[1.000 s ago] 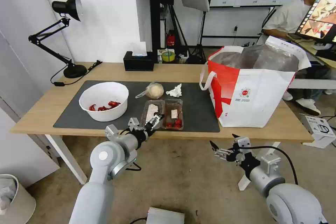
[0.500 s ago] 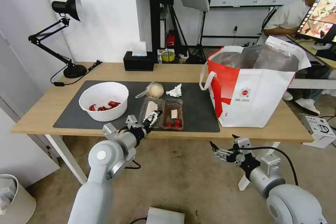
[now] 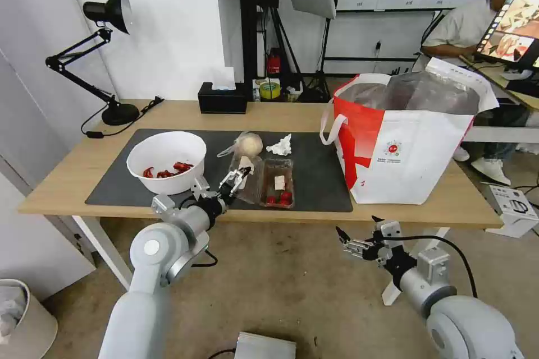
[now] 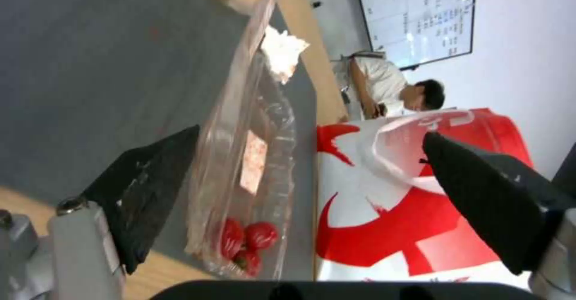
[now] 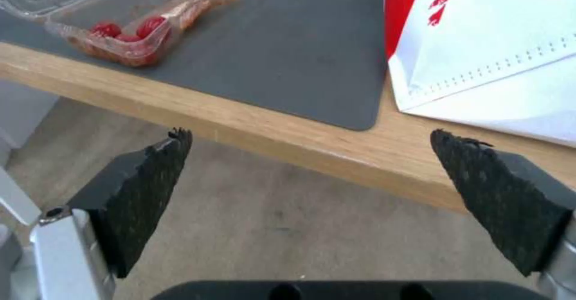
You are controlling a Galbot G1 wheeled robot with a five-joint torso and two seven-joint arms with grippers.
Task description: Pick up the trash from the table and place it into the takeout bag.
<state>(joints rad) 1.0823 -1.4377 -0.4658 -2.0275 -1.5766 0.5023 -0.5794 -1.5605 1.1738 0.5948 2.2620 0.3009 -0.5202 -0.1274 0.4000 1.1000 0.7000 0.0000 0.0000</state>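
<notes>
Left hand [image 3: 234, 178], fingers spread wide, hovers over the clear plastic clamshell tray [image 3: 268, 180] on the light-wood table [image 3: 67, 179], gripping nothing; right hand [image 3: 349, 241] hangs open below the table edge.

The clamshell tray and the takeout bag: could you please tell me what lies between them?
Only bare dark mat lies between the clamshell tray and the takeout bag, as the head view shows.

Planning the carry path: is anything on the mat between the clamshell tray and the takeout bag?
Nothing visible. The clamshell tray lies at the open left gripper, and bare mat runs from it to the takeout bag. The tissue lies farther back.
</notes>
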